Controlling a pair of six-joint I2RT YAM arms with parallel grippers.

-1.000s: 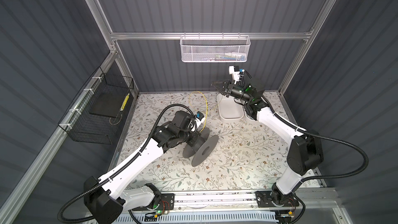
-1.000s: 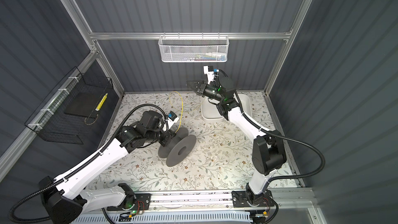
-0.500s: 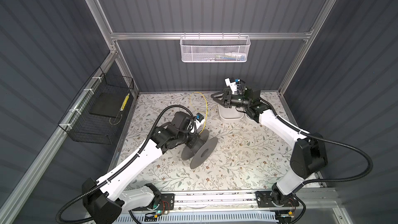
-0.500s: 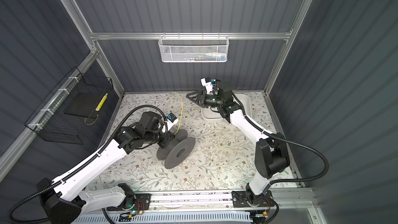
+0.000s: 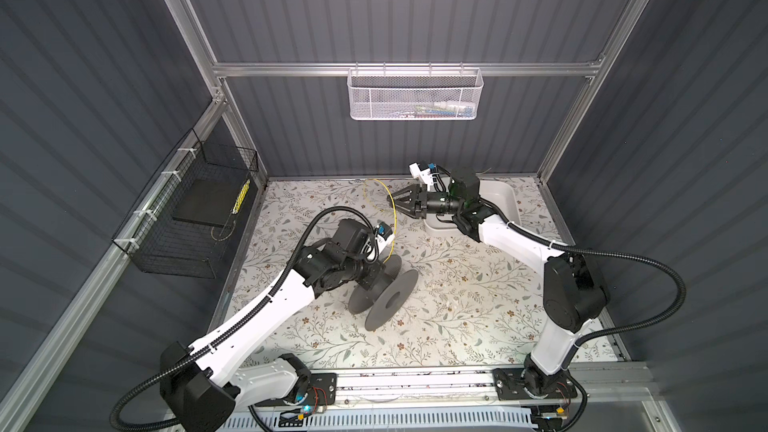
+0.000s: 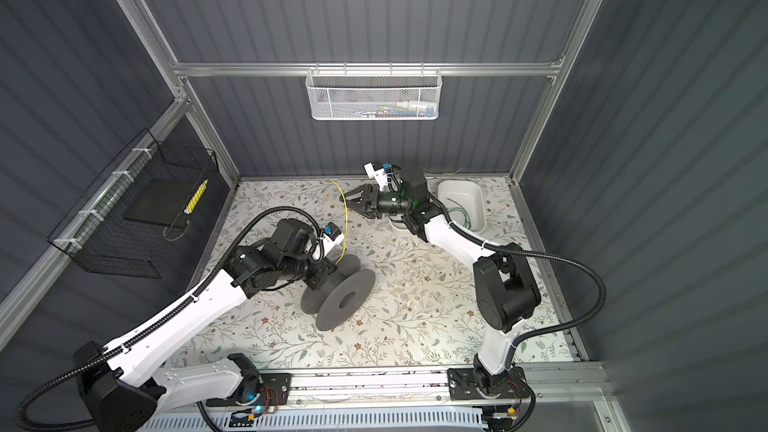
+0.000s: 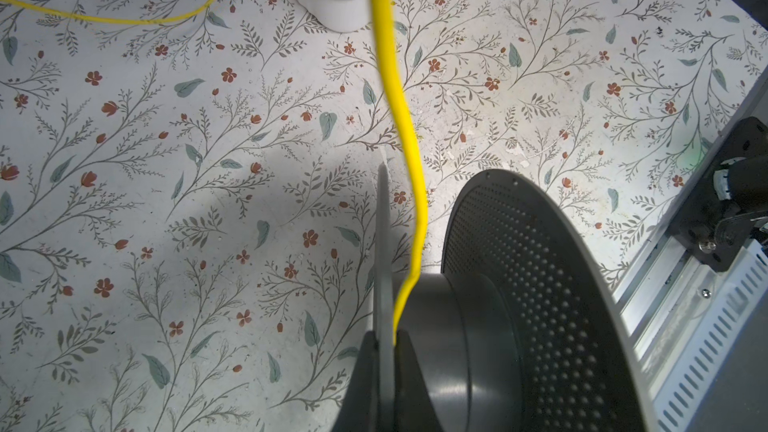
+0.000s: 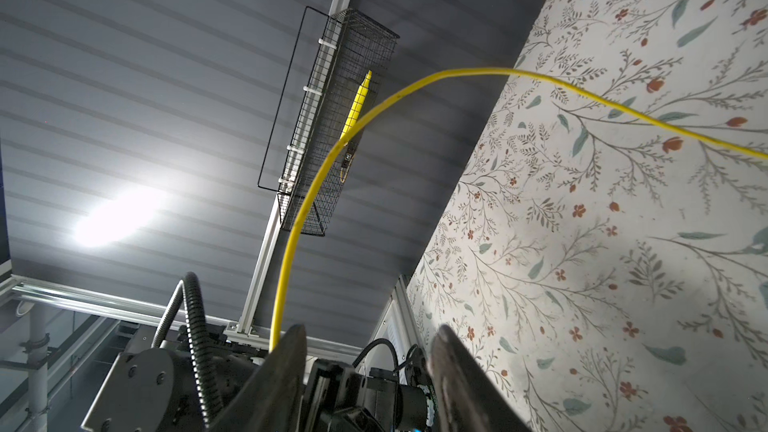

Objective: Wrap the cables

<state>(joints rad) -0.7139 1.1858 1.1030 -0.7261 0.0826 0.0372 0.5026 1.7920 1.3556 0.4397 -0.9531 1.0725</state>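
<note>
The left tool (image 7: 384, 347) clenches the flange of the dark grey plastic spool (image 7: 540, 268). The thin yellow wire (image 7: 409, 147) rises from its hub. The released right tool (image 8: 370, 338) should pinch this wire nearby, with light tension.

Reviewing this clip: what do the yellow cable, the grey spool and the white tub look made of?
The yellow cable: smooth, slightly glossy plastic-looking insulation that holds springy curves. The grey spool: probably moulded plastic, matte, one flange dotted with small holes or dimples. The white tub: likely plastic, smooth satin walls, rounded corners.
</note>
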